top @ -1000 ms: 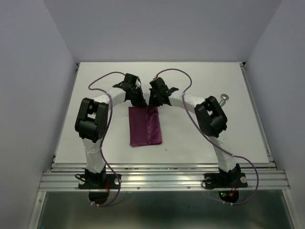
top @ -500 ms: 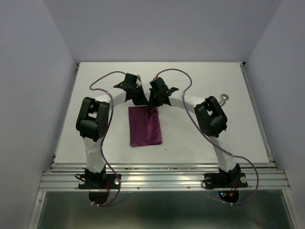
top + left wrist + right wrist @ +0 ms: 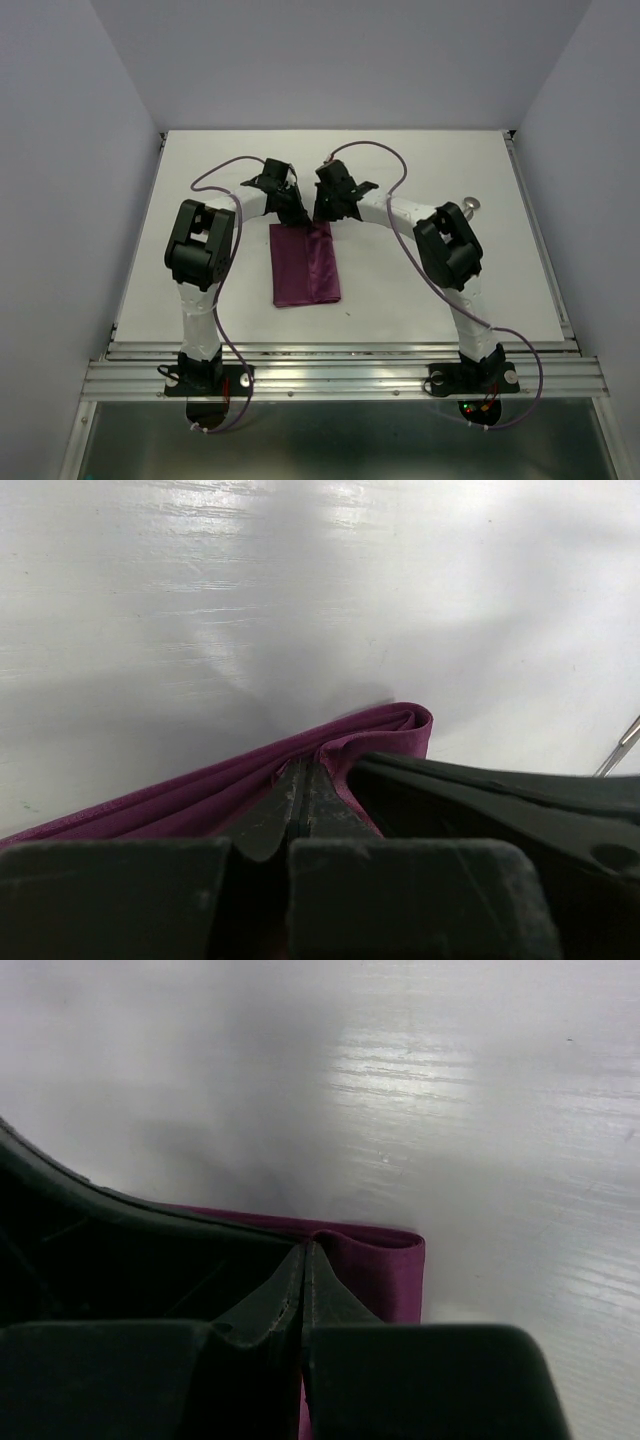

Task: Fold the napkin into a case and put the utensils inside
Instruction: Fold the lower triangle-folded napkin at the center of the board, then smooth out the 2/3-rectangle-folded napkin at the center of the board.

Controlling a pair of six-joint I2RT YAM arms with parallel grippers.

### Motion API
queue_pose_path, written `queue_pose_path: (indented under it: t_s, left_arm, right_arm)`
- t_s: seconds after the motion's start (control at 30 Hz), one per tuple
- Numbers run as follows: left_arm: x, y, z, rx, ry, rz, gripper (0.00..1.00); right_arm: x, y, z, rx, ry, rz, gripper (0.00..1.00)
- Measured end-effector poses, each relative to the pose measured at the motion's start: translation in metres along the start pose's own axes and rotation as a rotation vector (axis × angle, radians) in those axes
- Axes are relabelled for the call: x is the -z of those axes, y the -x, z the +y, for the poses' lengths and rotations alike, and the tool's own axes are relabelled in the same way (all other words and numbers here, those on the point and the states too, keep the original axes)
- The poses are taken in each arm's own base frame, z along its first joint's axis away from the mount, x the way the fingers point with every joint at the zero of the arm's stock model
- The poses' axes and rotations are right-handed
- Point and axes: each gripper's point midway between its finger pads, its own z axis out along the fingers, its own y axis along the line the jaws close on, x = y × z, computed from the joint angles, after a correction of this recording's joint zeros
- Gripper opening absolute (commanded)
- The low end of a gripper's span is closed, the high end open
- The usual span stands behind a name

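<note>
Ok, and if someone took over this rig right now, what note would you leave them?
Left pincer: shut on the napkin at its far edge.
Right pincer: shut, apparently pinching the same far edge beside it.
Napkin: folded into a narrow rectangle, lying mid-table.
Utensils: one utensil lies on the table to the right, partly hidden behind the right arm; no second one can be made out from above.
Done: the napkin is folded narrow.
Left: finish the case, let go, fetch the utensils and slide them in.
</note>
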Motion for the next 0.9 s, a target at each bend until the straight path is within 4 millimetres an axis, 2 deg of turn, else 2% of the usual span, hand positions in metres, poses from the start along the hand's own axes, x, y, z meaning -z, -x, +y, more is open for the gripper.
queue_pose_path:
  t_s: [0.17, 0.3, 0.57, 0.9]
  left_arm:
    - [0.000, 0.001, 0.000, 0.000, 0.000, -0.003, 0.00]
    - [0.000, 0.001, 0.001, 0.002, 0.001, -0.004, 0.00]
    - [0.000, 0.002, 0.001, 0.003, 0.001, -0.004, 0.00]
    - [0.000, 0.002, 0.002, 0.003, 0.001, -0.004, 0.00]
  right_arm:
    - [0.022, 0.017, 0.005, -0.001, 0.002, -0.054, 0.01]
    - [0.031, 0.025, 0.007, -0.003, 0.002, -0.084, 0.01]
    - [0.021, -0.005, -0.016, 0.003, -0.052, -0.019, 0.01]
    - [0.020, -0.011, -0.019, 0.008, -0.058, -0.008, 0.02]
